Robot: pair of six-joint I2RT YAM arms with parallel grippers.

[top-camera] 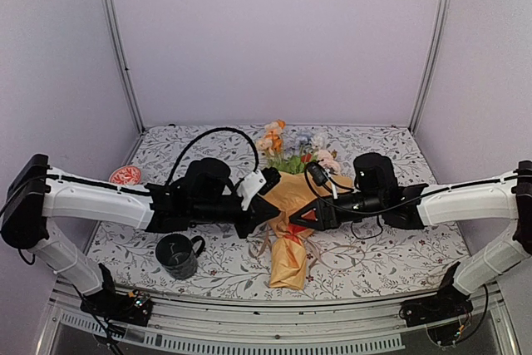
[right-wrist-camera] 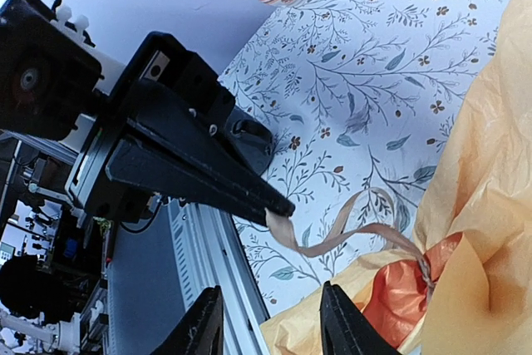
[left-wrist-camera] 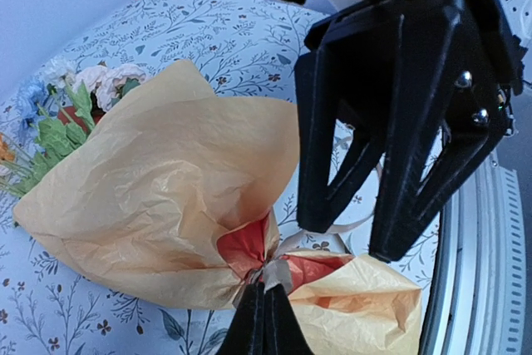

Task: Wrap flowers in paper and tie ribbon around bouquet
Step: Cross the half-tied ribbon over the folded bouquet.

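Bouquet (top-camera: 291,259) lies on the table (top-camera: 391,259), tail toward the near edge; its paper (left-wrist-camera: 158,180) looks light and crush-prone, so grip at the cinched waist. Ribbon (right-wrist-camera: 332,239) is thin and limp, likely slippy. Left gripper (right-wrist-camera: 278,205) is clamped on its end, right gripper (right-wrist-camera: 274,322) just beside, fingers apart, empty. Flowers (top-camera: 287,143) at the far end.

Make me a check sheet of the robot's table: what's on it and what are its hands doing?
Surface: table covered with a leafy printed cloth.
Job's things: bouquet lying wrapped in yellow paper, flowers showing at the far end; ribbon runs loose from its neck.
Clutter: dark mug; red-and-white bowl.
Hands: left hand shut on the ribbon's end; right hand open near the neck.
Cables: black cable arching above the left arm.
Surroundings: plain pale walls.
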